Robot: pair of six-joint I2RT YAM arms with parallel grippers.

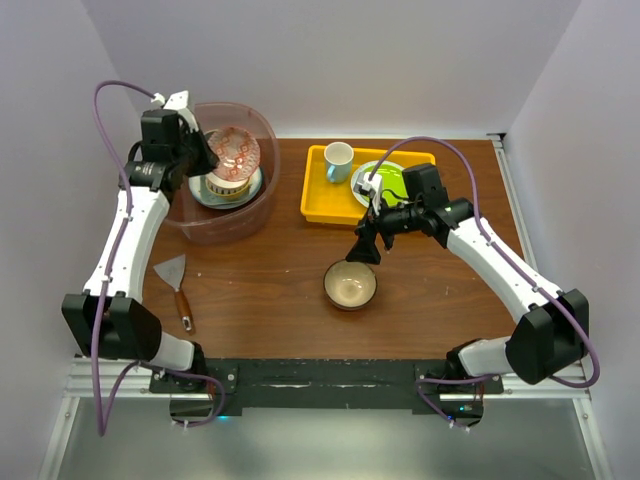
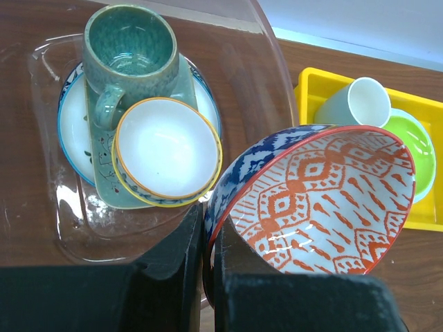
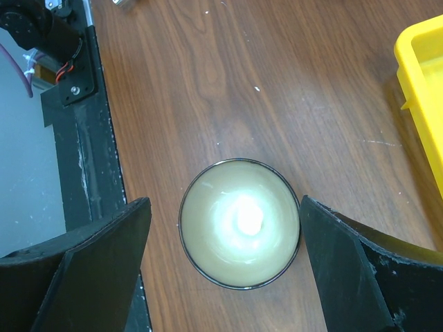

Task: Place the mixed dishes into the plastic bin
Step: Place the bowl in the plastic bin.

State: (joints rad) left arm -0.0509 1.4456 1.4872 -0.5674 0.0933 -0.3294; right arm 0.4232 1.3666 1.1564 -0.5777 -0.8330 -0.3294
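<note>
— Where is your left gripper [image 2: 210, 228]?
— I have it over the bin [image 1: 255, 205], its fingers pinched on the rim of the patterned bowl [image 2: 325, 200]. The bowl hangs tilted above the mug [image 2: 128, 48], small bowl [image 2: 166, 152] and plate [image 2: 69, 131] inside the bin.
— And the right gripper [image 3: 225, 204]?
— Above the table [image 3: 208, 83], fingers spread wide, one on each side of the cream bowl [image 3: 240, 223].

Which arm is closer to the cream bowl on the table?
Right. The right end effector hangs open over the cream bowl; the left end effector is over the plastic bin, gripping a patterned bowl.
</note>
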